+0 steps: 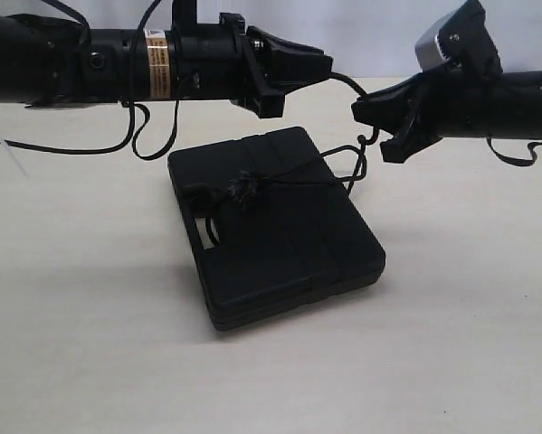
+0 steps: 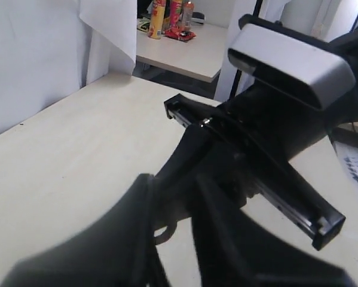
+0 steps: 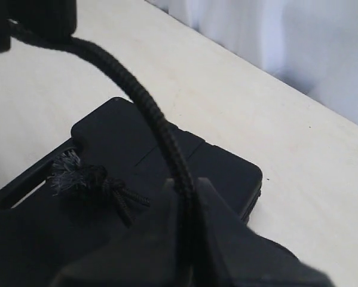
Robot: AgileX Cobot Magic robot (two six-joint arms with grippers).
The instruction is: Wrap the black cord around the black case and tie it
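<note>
The black case (image 1: 280, 226) lies flat on the pale table. The black cord (image 1: 293, 174) runs across its lid, with the frayed knot (image 1: 243, 188) near the handle slot. At the case's right edge the cord climbs to my right gripper (image 1: 363, 110), which hovers just above that edge. The right gripper (image 3: 189, 186) is shut on the cord (image 3: 144, 98), above the case's right edge. From there a short arc of cord bridges to my left gripper (image 1: 329, 65), whose tips are letting it go. The left gripper (image 2: 174, 185) shows nearly closed, blurred fingers.
Thin smooth robot cables (image 1: 148, 136) hang in loops under the left arm, behind the case. The right arm's silver camera housing (image 2: 289, 60) faces the left gripper closely. Bare table (image 1: 90, 316) surrounds the case. A second table with bottles (image 2: 167, 18) stands beyond.
</note>
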